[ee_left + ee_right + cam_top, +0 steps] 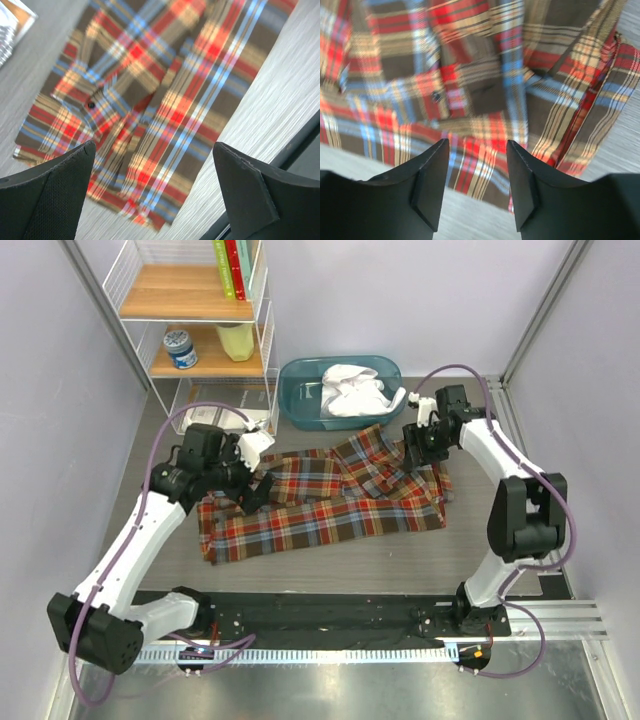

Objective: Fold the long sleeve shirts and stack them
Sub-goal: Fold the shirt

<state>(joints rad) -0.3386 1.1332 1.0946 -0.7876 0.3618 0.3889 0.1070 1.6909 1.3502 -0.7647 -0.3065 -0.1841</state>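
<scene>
1. Plaid flannel shirt (330, 505): soft woven cloth in red, brown, blue and yellow. It lies as a long rumpled band on the grey grained table (330, 575), between my arms.
2. White shirt (352, 390): crumpled heap in the blue plastic tub (296, 405) just behind.
3. My left gripper (152, 150): black wedge fingers spread wide, empty, above the flannel's left end.
4. My right gripper (477, 145): fingers parted, holding nothing, over the right end.

Red-brown-blue plaid shirt (320, 505), white shirt (352, 392), teal bin (296, 408)
</scene>
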